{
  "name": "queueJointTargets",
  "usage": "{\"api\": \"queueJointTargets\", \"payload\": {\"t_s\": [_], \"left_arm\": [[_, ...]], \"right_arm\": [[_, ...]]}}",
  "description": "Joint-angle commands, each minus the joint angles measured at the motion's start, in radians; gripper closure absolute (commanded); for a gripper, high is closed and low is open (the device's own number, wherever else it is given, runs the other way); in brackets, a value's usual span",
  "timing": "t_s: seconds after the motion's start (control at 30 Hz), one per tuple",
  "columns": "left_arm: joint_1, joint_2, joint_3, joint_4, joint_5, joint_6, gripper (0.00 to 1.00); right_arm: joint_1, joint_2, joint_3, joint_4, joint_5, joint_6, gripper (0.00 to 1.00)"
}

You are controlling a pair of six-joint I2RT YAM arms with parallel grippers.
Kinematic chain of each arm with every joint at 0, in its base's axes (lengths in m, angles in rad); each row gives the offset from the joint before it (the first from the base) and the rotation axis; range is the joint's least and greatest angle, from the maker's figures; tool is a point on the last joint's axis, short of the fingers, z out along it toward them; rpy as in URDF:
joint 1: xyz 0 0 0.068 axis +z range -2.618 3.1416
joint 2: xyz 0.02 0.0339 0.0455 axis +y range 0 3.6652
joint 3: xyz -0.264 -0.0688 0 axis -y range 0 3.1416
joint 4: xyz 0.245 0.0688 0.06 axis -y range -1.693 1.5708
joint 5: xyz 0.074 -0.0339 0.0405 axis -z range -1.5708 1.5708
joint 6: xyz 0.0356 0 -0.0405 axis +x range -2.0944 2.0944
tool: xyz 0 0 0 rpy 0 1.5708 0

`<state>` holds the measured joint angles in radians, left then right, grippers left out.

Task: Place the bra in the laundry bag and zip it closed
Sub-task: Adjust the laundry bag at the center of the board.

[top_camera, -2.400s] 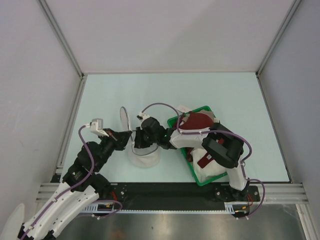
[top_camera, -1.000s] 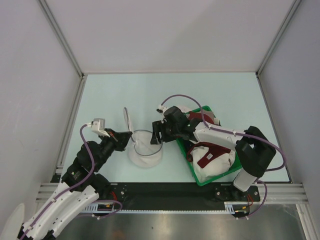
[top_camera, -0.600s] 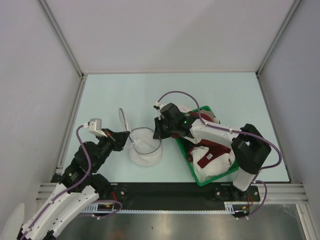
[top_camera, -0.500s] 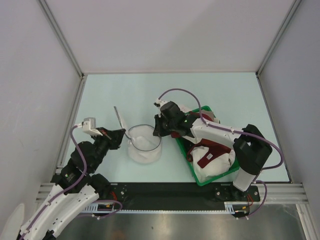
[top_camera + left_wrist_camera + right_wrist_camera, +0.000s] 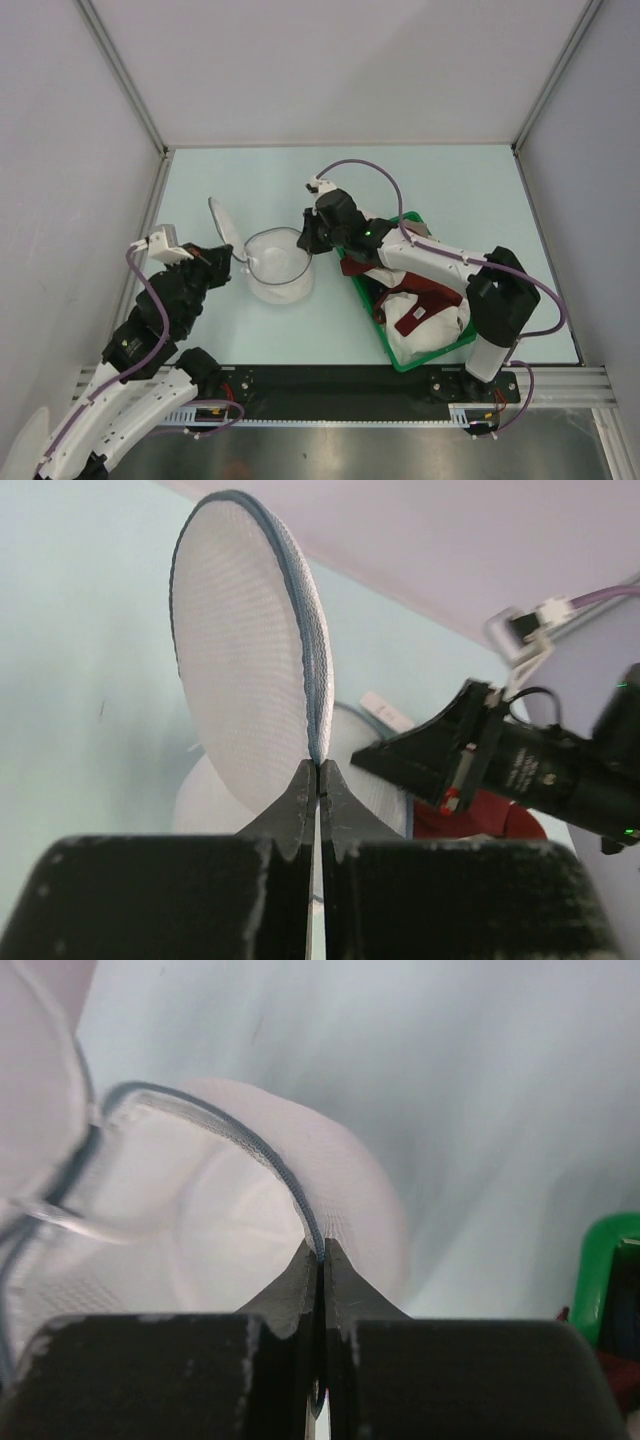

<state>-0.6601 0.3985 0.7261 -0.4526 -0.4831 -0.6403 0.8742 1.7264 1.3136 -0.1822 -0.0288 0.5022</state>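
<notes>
On the pale table [image 5: 450, 190], the green basket [image 5: 386, 346] stood just right of the open laundry bag [image 5: 280, 268], the bra [image 5: 357, 266] lay partly hidden in that basket, and the left gripper [image 5: 318, 780] pinched the bag's upright lid rim while the right gripper [image 5: 322, 1258] pinched the lower half's rim.

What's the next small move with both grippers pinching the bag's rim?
Probably open the right gripper, releasing the laundry bag at its lower rim, and reach for the bra in the green basket. The left gripper holds the lid upright, so the bag is open, and it looks empty.
</notes>
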Motion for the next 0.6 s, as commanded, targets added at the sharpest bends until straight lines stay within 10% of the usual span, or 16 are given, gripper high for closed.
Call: {"api": "queueJointTargets", "payload": {"t_s": [0.0, 0.23, 0.33, 0.37, 0.47, 0.57], "left_arm": [[-0.004, 0.005, -0.046, -0.136, -0.094, -0.21, 1.0], [-0.003, -0.036, -0.076, -0.452, -0.199, -0.508, 1.0], [-0.001, -0.064, -0.077, -0.565, -0.222, -0.628, 0.83], [-0.001, -0.072, -0.074, -0.584, -0.227, -0.643, 0.55], [-0.003, -0.096, -0.038, -0.63, -0.235, -0.63, 0.2], [-0.001, -0.09, 0.041, -0.685, -0.256, -0.601, 0.12]], "right_arm": [[0.011, 0.048, 0.032, 0.092, 0.027, 0.036, 1.0], [0.042, 0.088, -0.013, 0.156, 0.053, 0.056, 1.0], [0.063, 0.078, -0.03, 0.152, 0.041, 0.071, 1.0], [0.068, 0.072, -0.034, 0.145, 0.038, 0.076, 0.99], [0.086, 0.052, -0.022, 0.083, 0.001, 0.084, 0.63], [0.103, -0.002, -0.004, -0.02, 0.024, 0.046, 0.36]]}}
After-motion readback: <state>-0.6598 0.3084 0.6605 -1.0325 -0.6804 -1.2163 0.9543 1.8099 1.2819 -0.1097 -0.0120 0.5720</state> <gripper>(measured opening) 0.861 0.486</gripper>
